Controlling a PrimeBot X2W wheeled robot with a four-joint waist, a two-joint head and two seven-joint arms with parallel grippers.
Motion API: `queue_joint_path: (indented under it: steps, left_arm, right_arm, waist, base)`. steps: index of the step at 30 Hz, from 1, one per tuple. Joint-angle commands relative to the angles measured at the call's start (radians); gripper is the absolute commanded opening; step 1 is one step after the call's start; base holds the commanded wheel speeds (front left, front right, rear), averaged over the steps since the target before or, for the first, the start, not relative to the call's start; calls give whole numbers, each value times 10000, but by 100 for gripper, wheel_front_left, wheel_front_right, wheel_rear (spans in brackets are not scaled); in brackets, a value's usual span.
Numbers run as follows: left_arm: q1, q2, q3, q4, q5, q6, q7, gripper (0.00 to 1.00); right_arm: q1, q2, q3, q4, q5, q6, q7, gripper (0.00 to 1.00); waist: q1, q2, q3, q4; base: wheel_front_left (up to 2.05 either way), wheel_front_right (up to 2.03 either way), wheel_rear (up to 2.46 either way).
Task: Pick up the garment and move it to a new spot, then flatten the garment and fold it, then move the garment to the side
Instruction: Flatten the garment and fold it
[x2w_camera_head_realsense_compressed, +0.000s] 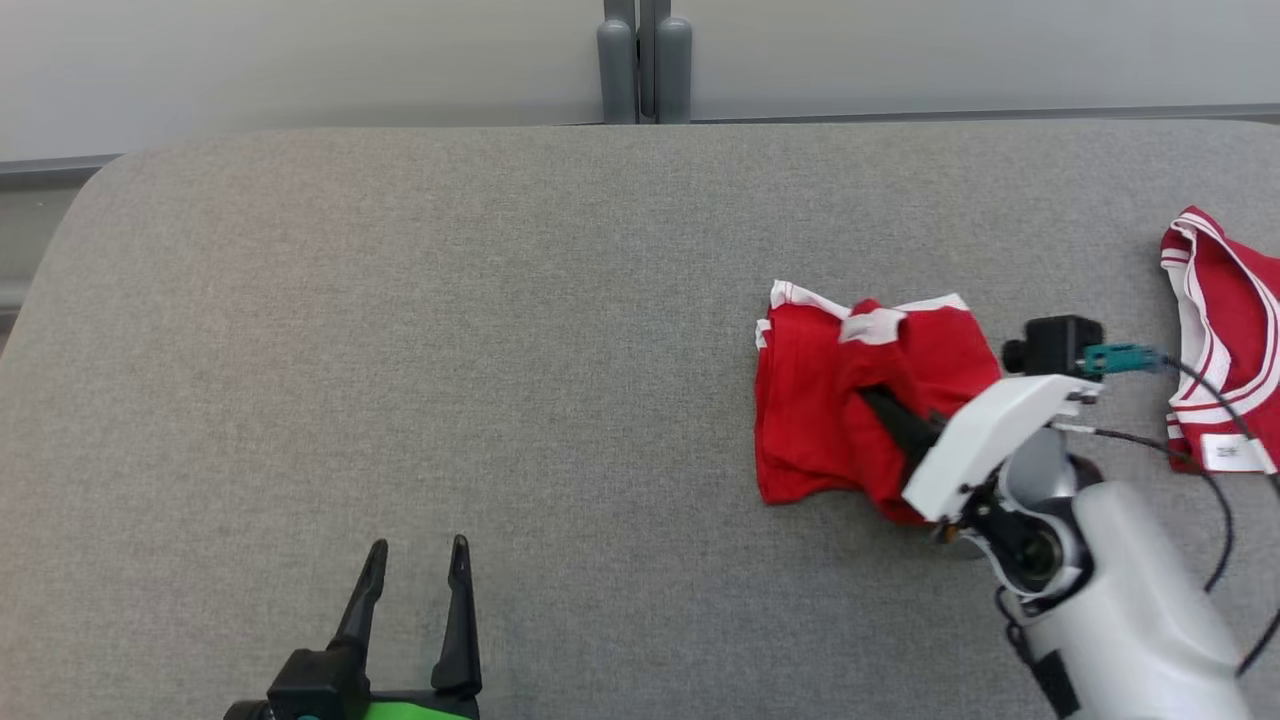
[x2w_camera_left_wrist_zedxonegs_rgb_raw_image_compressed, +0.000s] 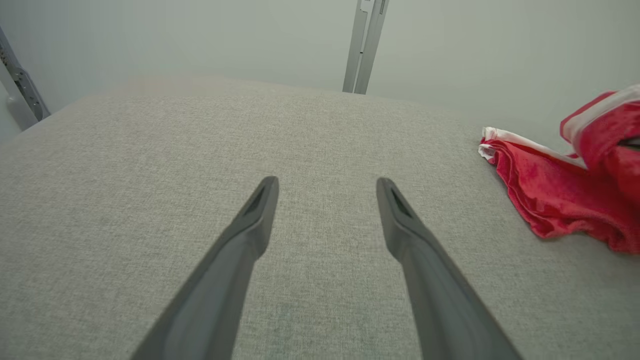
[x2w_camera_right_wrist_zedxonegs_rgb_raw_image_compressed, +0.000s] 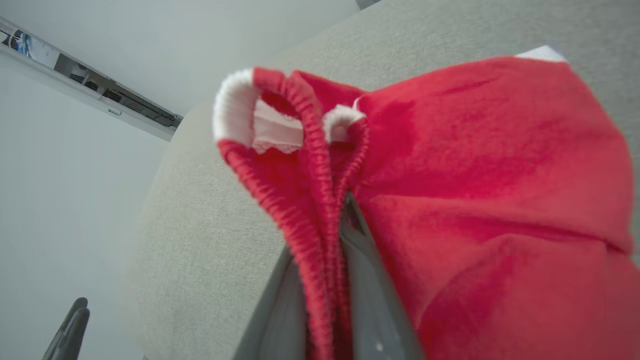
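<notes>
Red garment (x2w_camera_head_realsense_compressed: 830, 400) sits partly folded on the right side of your grey counter (x2w_camera_head_realsense_compressed: 500, 300), and your right fingers (x2w_camera_head_realsense_compressed: 900, 420) are pinched onto its ribbed hem, so that arm does the folding. Your left fingers (x2w_camera_head_realsense_compressed: 458, 620) hang spread wide, well off to its left; another red piece (x2w_camera_head_realsense_compressed: 1220, 330) lies farther right.

A grey woven fabric covered the surface (x2w_camera_head_realsense_compressed: 400, 350), and its far left corner was rounded. Behind the far edge stood a plain pale wall (x2w_camera_head_realsense_compressed: 300, 60) under soft, even light. At the middle of that edge two grey upright posts (x2w_camera_head_realsense_compressed: 645, 70) rose side by side against the wall. A darker grey strip (x2w_camera_head_realsense_compressed: 60, 165) ran low along the wall beyond the far left corner.
</notes>
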Motion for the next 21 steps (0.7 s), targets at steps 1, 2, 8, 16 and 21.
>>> queue_joint_path:
  steps: [1, 2, 8, 16, 21]
  left_arm:
    - [-170, 16, -57, 104, 45, -44, -28, 100]
    - [-184, 16, -105, 159, 70, -51, -26, 100]
    - [-165, 16, -297, 404, 159, -76, -28, 100]
    - [-227, 17, -430, 615, 28, -41, -28, 100]
    - [-267, 17, -503, 721, -50, -62, -28, 100]
  right_arm:
    - [-232, 345, 86, 283, -446, 0, -240, 0]
    - [-332, 544, 163, 479, -645, 0, -344, 0]
    - [-1055, 1085, 441, 1592, -1324, 1, -1317, 0]
    - [-2155, 1098, 1137, 3223, -917, 1, -2513, 0]
    - [-2310, 1100, 1912, 3505, -517, 1, -3115, 100]
  waist:
    - [0, -1, -12, -47]
    - [0, -1, -19, -56]
    - [0, -1, -69, -7]
    - [0, -1, 32, 135]
    - [0, -1, 58, 229]
  base:
    - [0, 0, 0]
    - [0, 0, 0]
    - [0, 0, 0]
    - [0, 0, 0]
    - [0, 0, 0]
